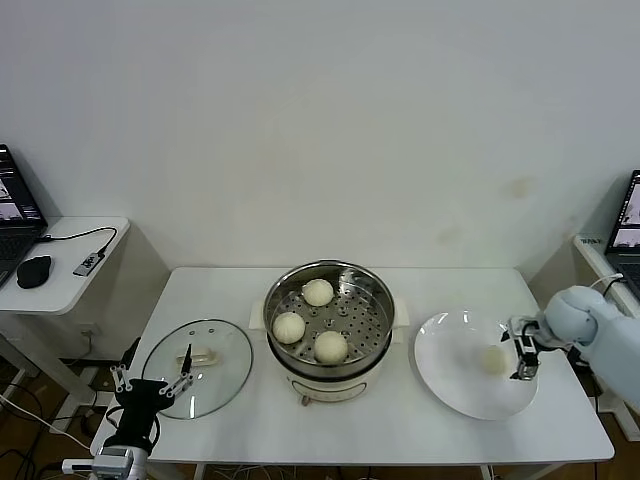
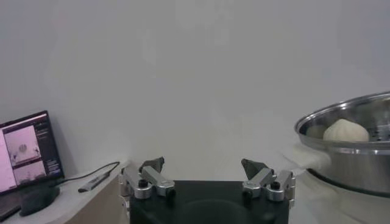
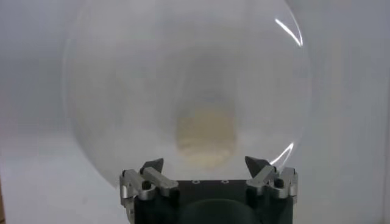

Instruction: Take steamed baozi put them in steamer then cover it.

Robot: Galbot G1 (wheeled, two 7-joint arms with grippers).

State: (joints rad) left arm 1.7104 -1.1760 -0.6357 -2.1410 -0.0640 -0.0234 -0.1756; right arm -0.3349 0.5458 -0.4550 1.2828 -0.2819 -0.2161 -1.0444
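White table [image 1: 420, 430], no readable text; right hand [image 1: 522, 352] open by plate's baozi [image 1: 494, 359].

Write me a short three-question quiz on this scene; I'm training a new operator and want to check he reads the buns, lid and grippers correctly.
1. How many buns lie in the steamer?
2. True or false: the lid is on the steamer.
3. Which gripper is nearest the last bun on the plate: A) left gripper, B) right gripper?

Key:
1. Three buns.
2. False; it lies flat on the table, on the steamer's left.
3. B; it hangs open beside the bun, not gripping it. The left gripper, also open, is at the lid's near edge.
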